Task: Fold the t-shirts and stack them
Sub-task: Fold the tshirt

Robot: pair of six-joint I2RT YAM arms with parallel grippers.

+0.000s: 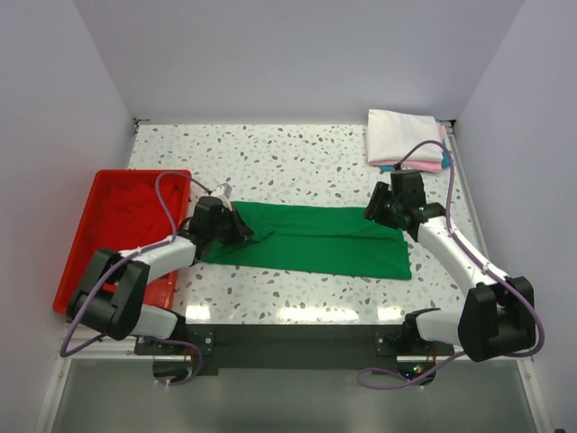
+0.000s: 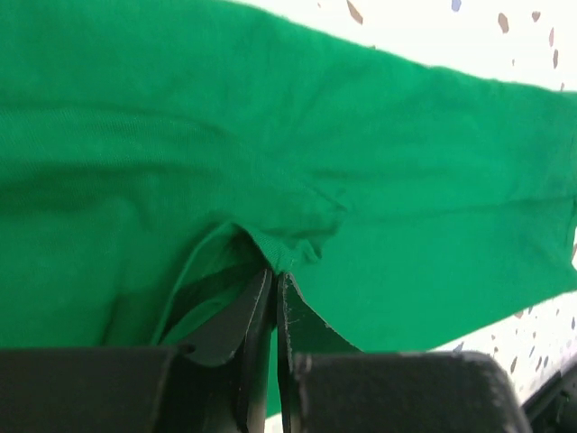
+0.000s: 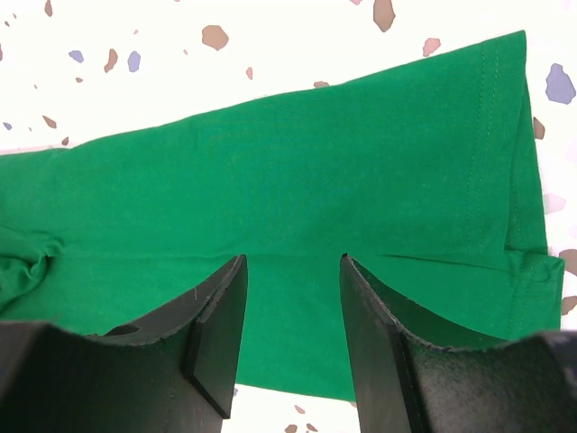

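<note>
Presently, left hand (image 2: 275, 271): you are clenching it on a raised pucker of the green t-shirt (image 1: 325, 242), with cloth pinched between fingers that are nearly meeting.
Why that grip: you are taking the shirt at its left end, which looks like a way to get a corner to carry over for the next fold.
Right hand (image 3: 293, 271): you are holding it released, jaws standing apart and gripping nothing, over the shirt's far edge at the right end. The tips are not touching the cloth.
Why that pose: you are probably lining up on the matching end, so that both ends lift together and the band stays straight.
Shirt position: it is lying across the middle of the desk (image 1: 297, 162) between your two hands, slanting slightly toward you on the right.
Shirt look: plain bright green, lying as a long narrow band and seemingly doubled lengthwise. Soft creases are gathering around the left pinch, and a stitched hem is showing at the right end.
Folded stack (image 1: 401, 135): it is sitting at the far right corner, white on top and pink edging out below, well apart from the green shirt and likely its destination.
Red tray (image 1: 77, 244): it is sitting on the left, beside your left arm.
</note>
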